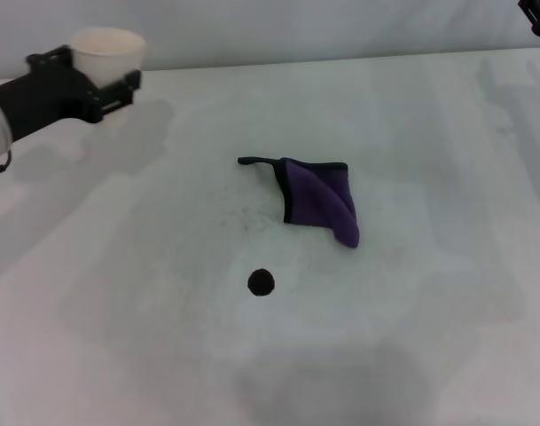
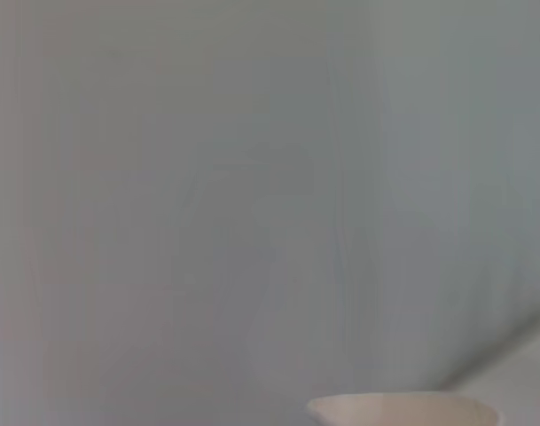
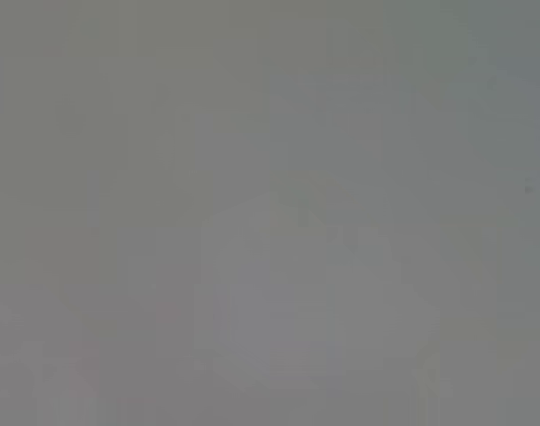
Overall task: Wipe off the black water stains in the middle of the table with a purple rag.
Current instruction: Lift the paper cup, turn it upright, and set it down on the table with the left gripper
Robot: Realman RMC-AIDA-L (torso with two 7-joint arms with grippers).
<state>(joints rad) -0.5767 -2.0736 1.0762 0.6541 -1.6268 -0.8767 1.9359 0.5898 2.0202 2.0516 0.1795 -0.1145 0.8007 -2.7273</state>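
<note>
While moving at the far left, left gripper (image 1: 99,73) clasped around a pale paper cup (image 1: 109,49), held above the table (image 1: 429,311); cup rim also showing in the left wrist view (image 2: 403,410). Right gripper (image 1: 537,16) barely in sight at the far right corner (finger spacing cannot be told). Purple rag (image 1: 320,202) lying loose near mid-table, folded, black loop tail trailing to the left, well apart from both grippers. Black water stains (image 1: 262,282), one small round blot, nearer and slightly left of the rag, not touching it. Right wrist view blank grey.
</note>
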